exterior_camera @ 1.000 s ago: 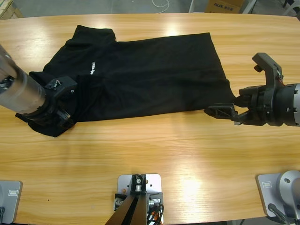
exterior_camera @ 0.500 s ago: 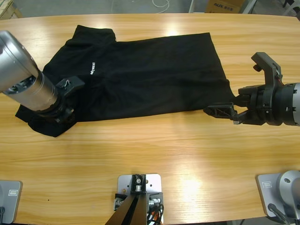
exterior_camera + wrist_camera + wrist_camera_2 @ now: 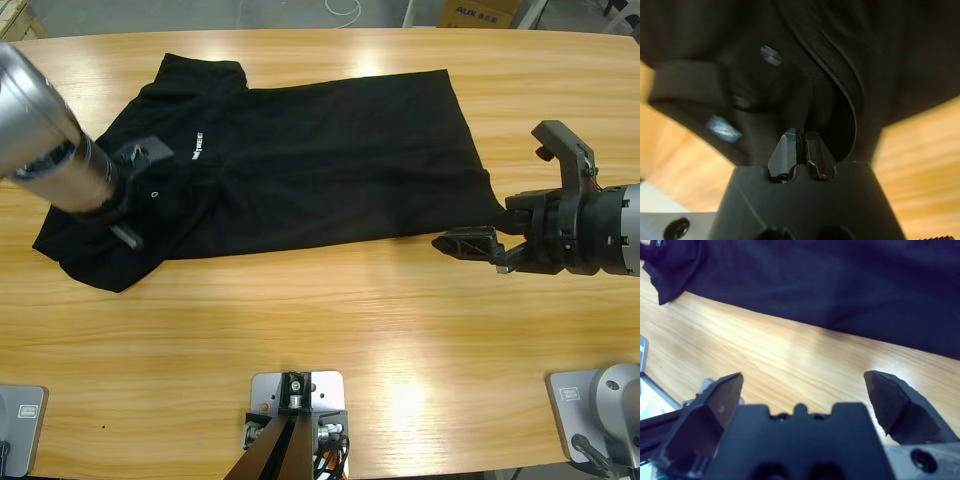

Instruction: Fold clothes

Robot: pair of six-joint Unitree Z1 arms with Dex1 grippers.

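Silver-grey arms, each with a black claw (image 3: 520, 190)

We see a matt, soft black knit polo shirt (image 3: 320, 160) on a glossy, smooth, grained wooden tabletop (image 3: 330, 340).

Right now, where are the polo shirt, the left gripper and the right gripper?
polo shirt (image 3: 330, 160): high view, middle of its body.
left gripper (image 3: 801, 150): left wrist view, between its shut fingertips, against the shirt's fabric.
right gripper (image 3: 802, 387): right wrist view, between its open fingertips.
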